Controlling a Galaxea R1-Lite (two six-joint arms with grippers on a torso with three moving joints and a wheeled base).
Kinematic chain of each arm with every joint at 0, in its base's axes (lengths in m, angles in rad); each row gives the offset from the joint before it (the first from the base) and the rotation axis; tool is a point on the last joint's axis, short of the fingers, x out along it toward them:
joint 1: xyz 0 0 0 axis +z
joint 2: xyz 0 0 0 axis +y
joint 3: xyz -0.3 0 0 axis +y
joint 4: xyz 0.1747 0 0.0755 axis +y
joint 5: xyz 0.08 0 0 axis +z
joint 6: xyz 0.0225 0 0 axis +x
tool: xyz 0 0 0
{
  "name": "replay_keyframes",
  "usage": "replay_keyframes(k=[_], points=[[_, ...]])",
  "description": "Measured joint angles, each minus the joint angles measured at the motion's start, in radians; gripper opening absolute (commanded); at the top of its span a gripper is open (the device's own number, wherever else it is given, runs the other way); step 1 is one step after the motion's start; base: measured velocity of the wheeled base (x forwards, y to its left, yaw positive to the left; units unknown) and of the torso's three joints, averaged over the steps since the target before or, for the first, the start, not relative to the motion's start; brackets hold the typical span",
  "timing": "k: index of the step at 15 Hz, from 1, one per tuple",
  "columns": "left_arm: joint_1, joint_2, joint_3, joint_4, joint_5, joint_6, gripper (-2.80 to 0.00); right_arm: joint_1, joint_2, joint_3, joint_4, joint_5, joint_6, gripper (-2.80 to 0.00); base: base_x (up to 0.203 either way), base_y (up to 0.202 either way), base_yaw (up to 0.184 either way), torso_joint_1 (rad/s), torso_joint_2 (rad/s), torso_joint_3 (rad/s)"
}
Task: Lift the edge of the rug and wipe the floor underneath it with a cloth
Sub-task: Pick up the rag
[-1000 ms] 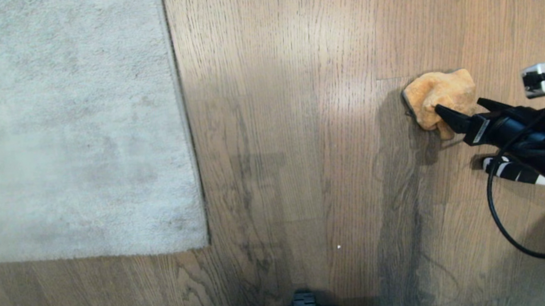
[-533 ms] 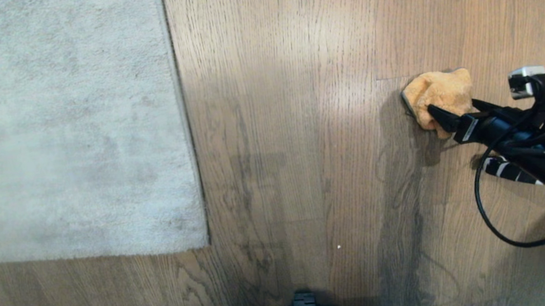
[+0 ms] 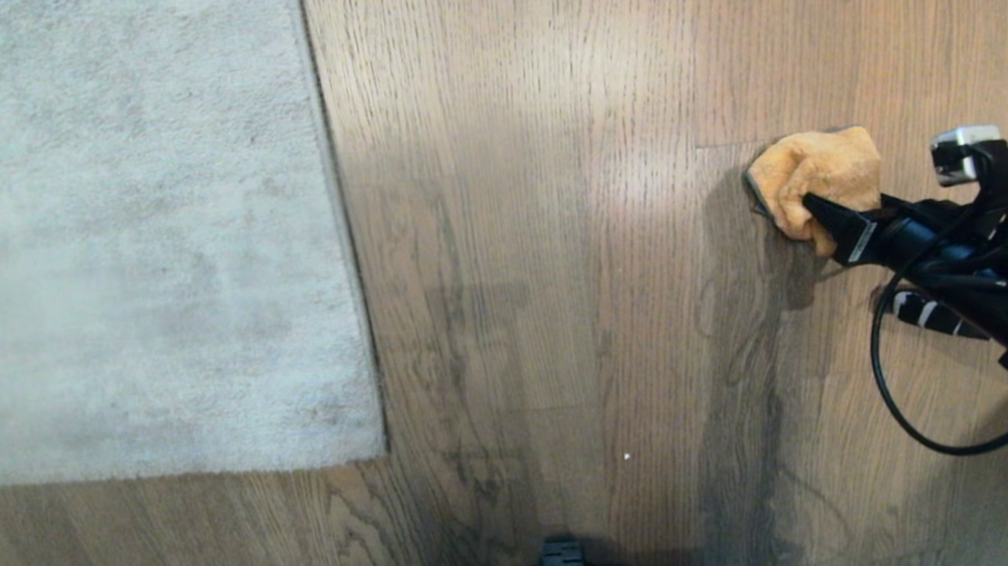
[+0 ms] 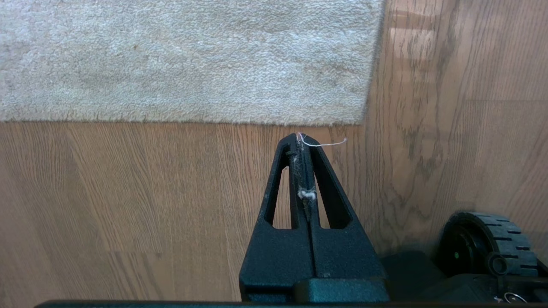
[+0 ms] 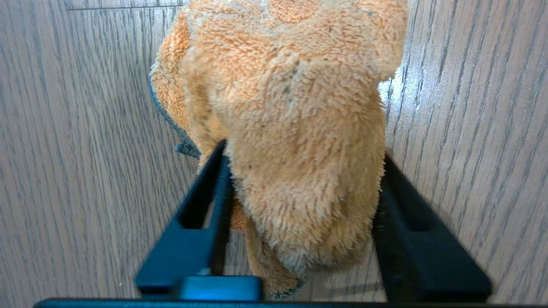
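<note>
Cloth (image 3: 818,176) at 3 o'clock being pinched between right gripper (image 5: 299,188) fingers; left gripper (image 4: 303,141) pressed together; rug edge (image 3: 342,240) unlifted, floor (image 3: 553,229) wiping pending.

The right gripper (image 3: 845,213) has slid further onto the cloth (image 3: 817,172), its fingers (image 5: 214,192) narrowing around it.

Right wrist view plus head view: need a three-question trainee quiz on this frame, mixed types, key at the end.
1. True or false: the rug edge is lifted off the floor.
2. What sits between the fingers of the right gripper? A) rug corner B) the cloth C) nothing
3. Fill in: the left gripper hovers over bare floor near the rug's ____.

Key:
1. False, it lies flat.
2. B; the fingers flank it.
3. Corner; that gripper is shut, lint stuck on it.
</note>
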Motion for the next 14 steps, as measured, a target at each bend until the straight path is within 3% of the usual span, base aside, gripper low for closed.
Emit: replay_keyframes(k=[5,14], points=[[0.0,0.0,0.0,0.0,0.0,0.0,-2.8,-0.001,-0.047,0.026,0.002,-0.001,-0.001,-2.8,0.0,0.0,0.0,0.0,0.0,0.0],[0.0,0.0,0.0,0.0,-0.001,0.0,-2.8,-0.001,-0.325,0.26,0.013,0.0,0.006,-2.8,0.0,0.0,0.0,0.0,0.0,0.0]])
